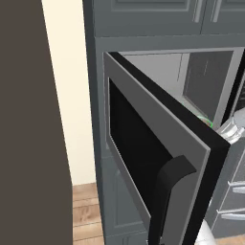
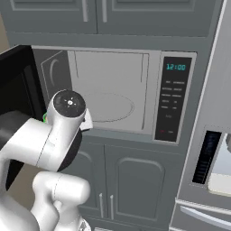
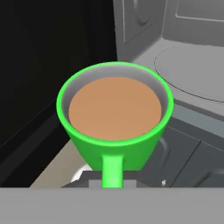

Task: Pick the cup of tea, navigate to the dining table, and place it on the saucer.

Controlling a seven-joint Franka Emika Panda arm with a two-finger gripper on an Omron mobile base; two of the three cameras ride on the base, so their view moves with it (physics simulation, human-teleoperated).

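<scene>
The cup of tea (image 3: 114, 109), bright green with brown liquid inside, hangs just outside the open microwave, over the lower cabinet front. Its handle (image 3: 112, 170) points toward the hand. My gripper (image 3: 113, 182) is shut on that handle, with grey finger pads on either side of it. A thin green sliver of the cup (image 1: 206, 119) peeks past the door's edge in the left base view. Another sliver of the cup (image 2: 45, 118) shows beside my wrist joint in the right base view. The dining table and the saucer are out of view.
The microwave door (image 1: 158, 158) swings wide open to the left, close to the arm. The cavity (image 2: 108, 85) holds a bare turntable (image 2: 108, 107), with a control panel (image 2: 173, 97) beside it. Dark cabinets (image 2: 122, 185) sit below and a fridge (image 2: 212, 158) stands at right.
</scene>
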